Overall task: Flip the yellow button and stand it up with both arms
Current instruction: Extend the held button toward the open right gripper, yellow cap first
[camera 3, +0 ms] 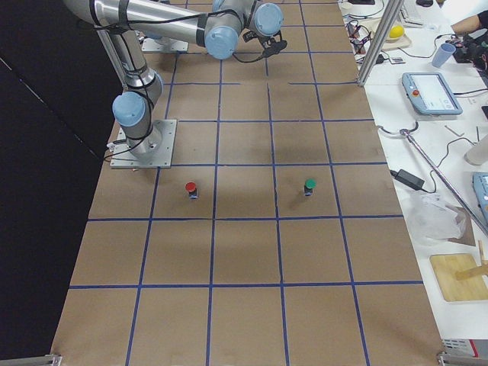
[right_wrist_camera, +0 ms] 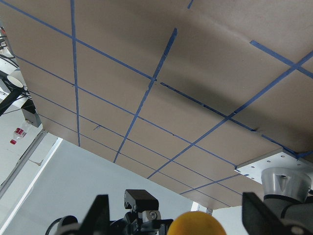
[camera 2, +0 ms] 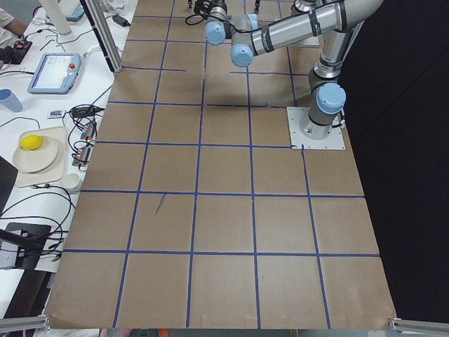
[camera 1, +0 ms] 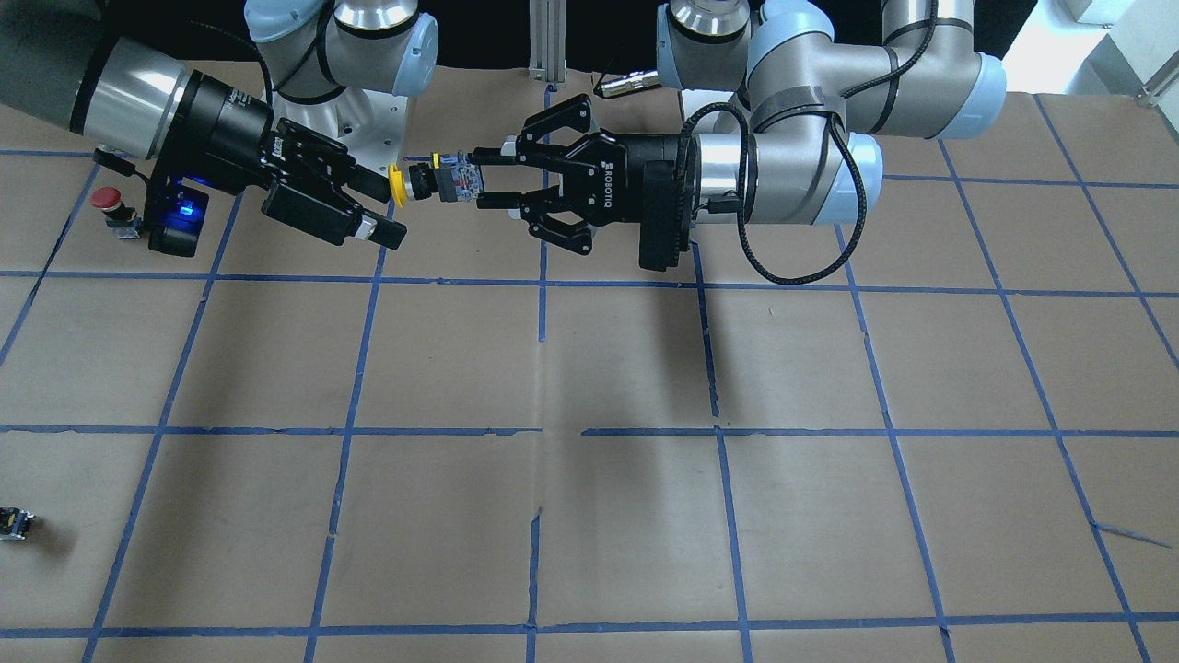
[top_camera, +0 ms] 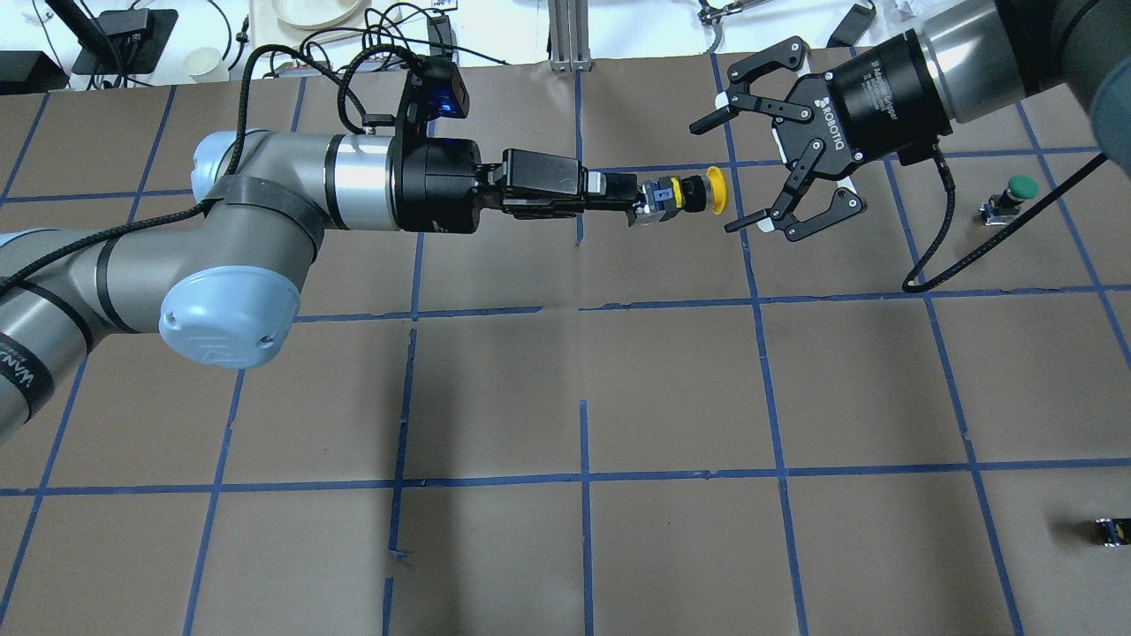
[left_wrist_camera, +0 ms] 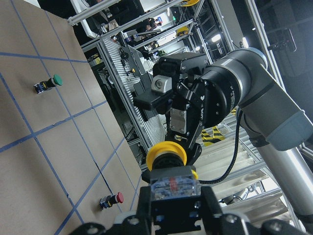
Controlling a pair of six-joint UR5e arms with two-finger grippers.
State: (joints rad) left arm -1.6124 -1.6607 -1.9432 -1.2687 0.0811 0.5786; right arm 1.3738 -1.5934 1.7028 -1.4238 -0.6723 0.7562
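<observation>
The yellow button (top_camera: pixel 698 193) is held in the air, lying horizontal, with its yellow cap (camera 1: pixel 398 183) facing the right arm. My left gripper (top_camera: pixel 638 205) is shut on its black-and-grey body (camera 1: pixel 454 180). My right gripper (top_camera: pixel 717 177) is open, and its fingertips stand either side of the cap without touching it. In the left wrist view the button (left_wrist_camera: pixel 168 169) sits in front of the open right gripper (left_wrist_camera: pixel 172 105). In the right wrist view the cap (right_wrist_camera: pixel 198 224) shows at the bottom edge between the spread fingers (right_wrist_camera: pixel 99 215).
A red-capped button (camera 1: pixel 110 204) stands on the brown table under the right arm. A green-capped button (top_camera: pixel 1016 192) stands further out. Blue tape marks a grid (top_camera: pixel 583 477).
</observation>
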